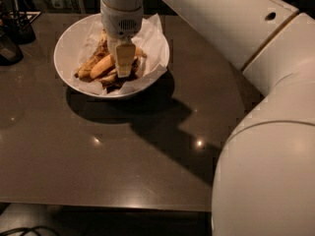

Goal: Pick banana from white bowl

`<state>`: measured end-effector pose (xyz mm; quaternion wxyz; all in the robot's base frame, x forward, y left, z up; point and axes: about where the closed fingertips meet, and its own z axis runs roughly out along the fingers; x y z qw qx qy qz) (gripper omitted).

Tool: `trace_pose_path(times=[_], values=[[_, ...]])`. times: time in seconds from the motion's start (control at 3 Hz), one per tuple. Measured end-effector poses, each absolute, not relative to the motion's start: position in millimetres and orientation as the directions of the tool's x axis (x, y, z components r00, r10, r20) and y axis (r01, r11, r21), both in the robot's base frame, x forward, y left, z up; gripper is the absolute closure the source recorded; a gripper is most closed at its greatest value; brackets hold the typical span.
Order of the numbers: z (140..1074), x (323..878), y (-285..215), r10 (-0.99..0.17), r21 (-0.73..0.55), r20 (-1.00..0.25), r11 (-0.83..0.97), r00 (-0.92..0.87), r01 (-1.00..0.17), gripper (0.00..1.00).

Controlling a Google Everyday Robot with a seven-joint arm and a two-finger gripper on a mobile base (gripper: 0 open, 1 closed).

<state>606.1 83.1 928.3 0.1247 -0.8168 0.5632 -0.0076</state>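
So the gripper (124, 69) is hanging straight down from the top of the frame into the white bowl (64, 69), which sits in the upper left part of a dark brown table (98, 161). Its tip is down among the stuff in the middle of the bowl, right next to the banana (102, 66). From this angle I honestly can't tell if the gripper is spread or closed, or whether it has hold of anything.

The banana is the plump yellow-orange one lying at a slant just left of the gripper tip, resting on the crumpled white paper (153, 33) that lines the bowl. There's a browner, flatter piece (86, 72) right beside it on the left, and darker peel bits (115, 82) underneath near the bowl's front edge. The paper sticks up past the rim on the right side.

The big white arm (266, 112) fills the whole right side of the frame, and it throws a heavy shadow (162, 127) across the table below and right of the bowl. A couple of dark containers (15, 33) sit at the far upper left edge, well apart from the bowl.
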Motion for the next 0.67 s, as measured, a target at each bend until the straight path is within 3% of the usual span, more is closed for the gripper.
trace_pose_path(times=[0.67], values=[[926.2, 600.4, 80.5, -0.925, -0.195, -0.135, -0.326, 0.355, -0.925, 0.45]])
